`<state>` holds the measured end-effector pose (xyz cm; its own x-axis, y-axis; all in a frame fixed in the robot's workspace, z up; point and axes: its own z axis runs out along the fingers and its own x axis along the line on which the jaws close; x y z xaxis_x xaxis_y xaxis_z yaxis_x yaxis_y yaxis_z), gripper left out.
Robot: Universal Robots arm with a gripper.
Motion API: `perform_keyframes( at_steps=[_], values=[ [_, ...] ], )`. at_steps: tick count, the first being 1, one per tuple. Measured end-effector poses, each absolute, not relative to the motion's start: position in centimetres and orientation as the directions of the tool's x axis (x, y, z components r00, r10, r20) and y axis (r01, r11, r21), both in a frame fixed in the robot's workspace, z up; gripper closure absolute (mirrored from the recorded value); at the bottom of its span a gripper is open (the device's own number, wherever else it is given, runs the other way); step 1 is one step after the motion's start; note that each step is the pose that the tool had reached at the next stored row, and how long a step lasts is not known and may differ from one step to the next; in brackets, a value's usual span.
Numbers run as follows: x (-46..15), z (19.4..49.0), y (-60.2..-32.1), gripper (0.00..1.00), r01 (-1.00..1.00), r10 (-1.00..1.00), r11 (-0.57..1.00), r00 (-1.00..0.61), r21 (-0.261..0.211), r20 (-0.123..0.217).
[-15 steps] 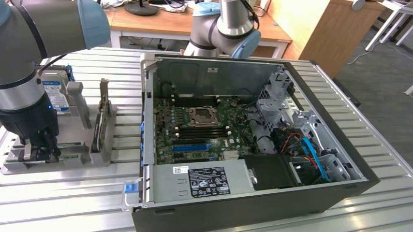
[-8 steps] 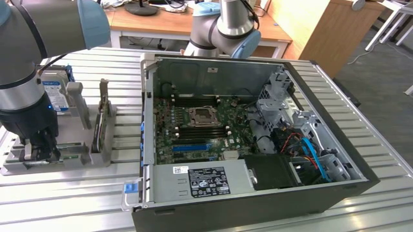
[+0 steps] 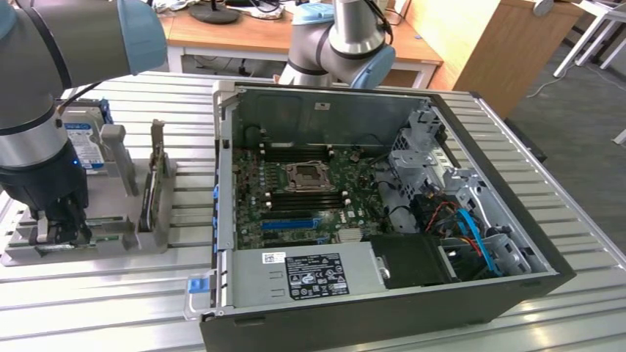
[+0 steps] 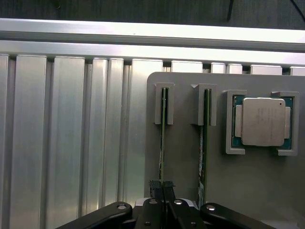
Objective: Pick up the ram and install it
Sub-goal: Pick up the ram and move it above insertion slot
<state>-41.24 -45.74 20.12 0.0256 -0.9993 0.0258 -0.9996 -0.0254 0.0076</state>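
Two rams stand on edge in the slots of a grey holder (image 4: 186, 148). My gripper (image 4: 162, 187) is shut on the thin top edge of one ram (image 4: 162, 143), and its dark fingertips (image 4: 155, 185) meet on the board. The second ram (image 4: 202, 152) sits in the neighbouring slot, untouched. In the exterior view the gripper (image 3: 61, 227) reaches down into the holder (image 3: 108, 242) at that view's left, away from the open computer case (image 3: 391, 293). The motherboard (image 3: 293, 209) lies inside the case with black slots (image 3: 298, 196) beside the processor socket (image 3: 305, 176).
A square silver processor chip (image 4: 263, 121) rests in a pocket of the holder past the second ram. A blue-labelled hard drive (image 3: 83, 139) stands at the holder's back. Everything sits on a ribbed aluminium table (image 3: 98, 308). Cables and a drive cage fill the case's right side.
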Motion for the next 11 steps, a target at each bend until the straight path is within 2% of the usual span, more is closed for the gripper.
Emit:
perform_keyframes(
  at_steps=[11],
  values=[
    [-41.24,20.85,-45.74,0.88,-1.000,-0.999,-0.025,0.026,0.008,0.026]
  ],
)
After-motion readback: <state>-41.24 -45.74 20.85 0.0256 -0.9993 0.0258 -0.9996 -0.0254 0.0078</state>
